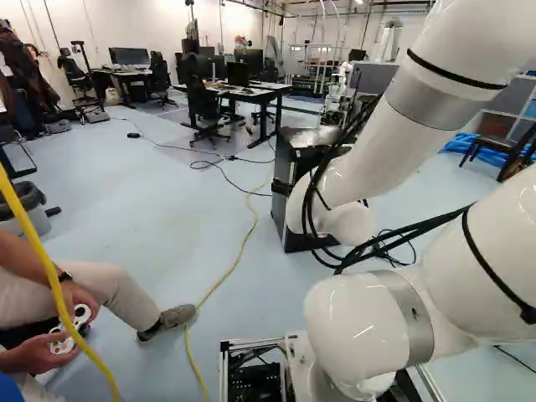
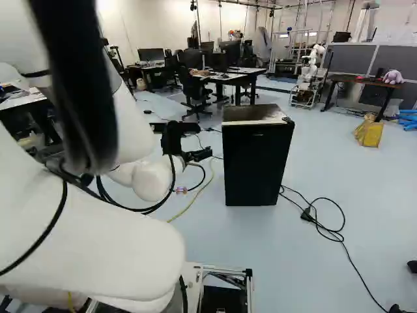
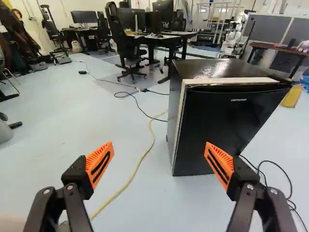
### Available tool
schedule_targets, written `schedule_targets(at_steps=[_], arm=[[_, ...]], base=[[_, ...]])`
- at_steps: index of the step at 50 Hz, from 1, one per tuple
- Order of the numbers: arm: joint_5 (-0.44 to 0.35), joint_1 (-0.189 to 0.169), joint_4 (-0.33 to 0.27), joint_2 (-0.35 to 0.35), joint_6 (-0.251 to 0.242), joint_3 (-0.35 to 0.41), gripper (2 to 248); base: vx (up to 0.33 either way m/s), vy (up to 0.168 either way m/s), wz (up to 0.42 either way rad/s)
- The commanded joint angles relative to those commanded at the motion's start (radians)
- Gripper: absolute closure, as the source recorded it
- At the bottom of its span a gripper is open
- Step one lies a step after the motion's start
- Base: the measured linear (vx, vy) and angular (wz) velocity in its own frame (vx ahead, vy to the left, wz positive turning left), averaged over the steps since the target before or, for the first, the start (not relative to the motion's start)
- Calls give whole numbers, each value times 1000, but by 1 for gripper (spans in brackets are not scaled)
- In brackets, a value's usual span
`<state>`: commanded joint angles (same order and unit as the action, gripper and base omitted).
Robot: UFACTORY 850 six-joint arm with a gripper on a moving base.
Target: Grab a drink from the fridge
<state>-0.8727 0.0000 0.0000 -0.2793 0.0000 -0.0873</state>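
Pale blue floor [image 3: 72,130] spreads around the base, from which the white arm [image 2: 78,241] reaches ahead. Its gripper [image 3: 159,153] stands wide open, the orange pads [image 3: 99,165] well apart and nothing between them. Just beyond, a yellow cable [image 3: 146,152] trails across the floor. Next comes the black fridge [image 3: 217,116], ahead of the gripper and off to one side, front toward the arm and door apparently closed. No drink shows; presumably it sits inside. Farther back are desks [image 3: 164,39] and another robot [image 3: 236,37]. The task looks barely begun: the gripper must line up with the door, open it, find a drink, grasp it and bring it out.
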Motion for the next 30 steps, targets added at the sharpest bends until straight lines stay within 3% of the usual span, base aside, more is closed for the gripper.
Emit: schedule_targets(at_steps=[30], arm=[[0,0,0,0,0,0,3]], base=[[74,27,9]])
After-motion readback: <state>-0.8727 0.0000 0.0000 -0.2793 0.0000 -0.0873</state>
